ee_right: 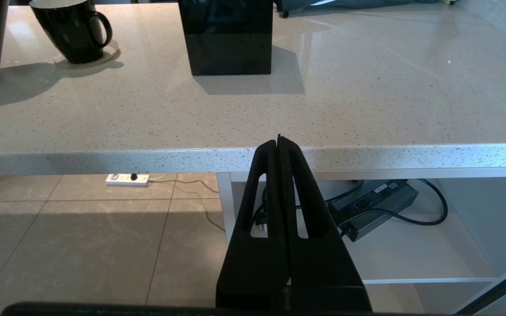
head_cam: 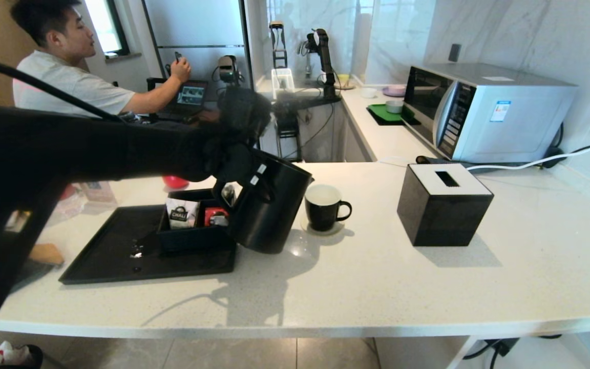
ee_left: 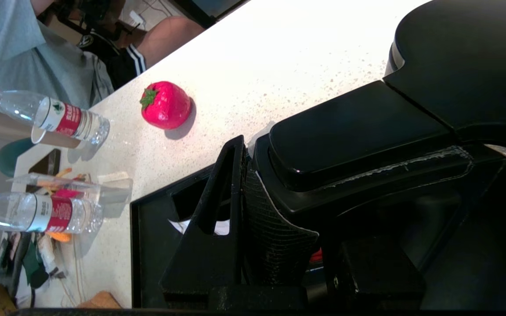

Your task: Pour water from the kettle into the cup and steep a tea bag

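L tool (head_cam: 246,171) grips kettle (head_cam: 267,207) by its handle; kettle off the bench (head_cam: 377,277), tilted, spout twd cup (head_cam: 324,206). Cup sits just to kettle's right, upright, handle facing right. R tool (ee_right: 279,145) clenched, empty, below the bench edge. L arm nearer.
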Motion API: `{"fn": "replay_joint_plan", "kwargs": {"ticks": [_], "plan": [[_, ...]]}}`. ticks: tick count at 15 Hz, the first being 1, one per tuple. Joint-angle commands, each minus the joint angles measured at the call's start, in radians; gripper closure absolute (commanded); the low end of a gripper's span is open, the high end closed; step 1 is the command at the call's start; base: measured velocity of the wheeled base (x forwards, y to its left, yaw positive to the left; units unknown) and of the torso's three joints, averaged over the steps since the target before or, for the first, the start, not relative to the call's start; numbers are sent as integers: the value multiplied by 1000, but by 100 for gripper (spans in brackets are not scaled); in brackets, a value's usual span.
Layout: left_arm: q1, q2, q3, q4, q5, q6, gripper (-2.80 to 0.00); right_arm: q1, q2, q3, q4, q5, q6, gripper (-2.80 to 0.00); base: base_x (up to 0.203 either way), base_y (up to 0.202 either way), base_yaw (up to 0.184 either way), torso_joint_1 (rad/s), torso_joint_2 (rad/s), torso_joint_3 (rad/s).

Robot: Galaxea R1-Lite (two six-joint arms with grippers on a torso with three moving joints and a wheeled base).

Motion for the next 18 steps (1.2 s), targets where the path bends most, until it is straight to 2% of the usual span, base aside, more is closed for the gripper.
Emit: {"fn": "replay_joint_plan", "kwargs": {"ticks": [1, 5, 14, 18], "plan": [[-1, 9, -6, 1, 4, 3, 0, 0, 1, 0, 0, 0, 0, 0, 0, 0, 0, 0, 0, 0], [-1, 24, -63, 64, 3, 3, 0, 0, 1, 0, 0, 0, 0, 0, 0, 0, 0, 0, 0, 0], [1, 26, -83, 62, 3, 5, 0, 0, 1, 0, 0, 0, 0, 0, 0, 0, 0, 0, 0, 0], [2, 20, -104, 65, 3, 36, 0, 0, 1, 0, 0, 0, 0, 0, 0, 0, 0, 0, 0, 0]]}}
